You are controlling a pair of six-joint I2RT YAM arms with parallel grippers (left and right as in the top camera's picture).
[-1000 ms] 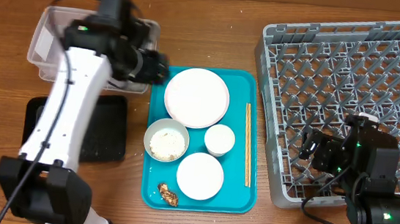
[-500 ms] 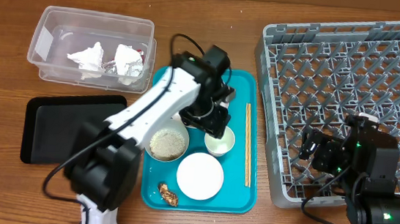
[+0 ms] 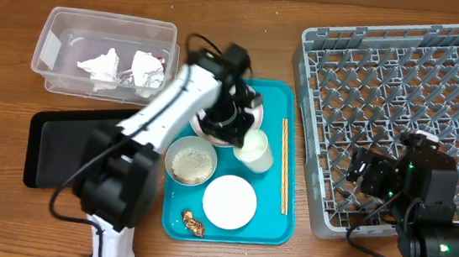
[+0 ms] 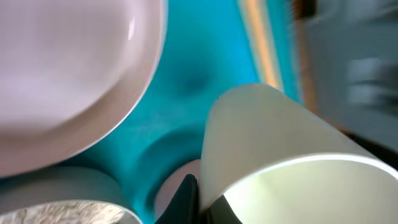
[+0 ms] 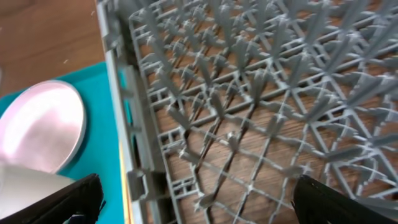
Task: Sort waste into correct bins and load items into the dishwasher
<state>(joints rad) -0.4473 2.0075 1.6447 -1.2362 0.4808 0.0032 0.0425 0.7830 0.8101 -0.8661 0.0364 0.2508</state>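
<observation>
My left gripper [image 3: 244,138] is over the teal tray [image 3: 267,225], shut on the rim of the white cup [image 3: 255,151], which is tipped a little. In the left wrist view the cup's wall [image 4: 280,143] is pinched between the dark fingers [image 4: 186,198]. The large plate [image 3: 253,107] lies partly under that arm. A bowl of rice [image 3: 191,160], a small plate [image 3: 229,202], a brown scrap [image 3: 193,221] and the chopsticks [image 3: 284,166] lie on the tray. My right gripper [image 3: 368,176] hangs open and empty over the grey dish rack [image 3: 402,86].
The clear tub [image 3: 52,40] at the back left holds crumpled tissues [image 3: 100,65] and a wrapper. The black tray [image 3: 59,146] lies in front of it. In the right wrist view the rack's wall [image 5: 118,106] stands next to the teal tray [image 5: 106,155].
My left arm swung from the clear tub to the teal tray, shut on the cup's rim and tipped the cup a little. The right arm has stayed put.
</observation>
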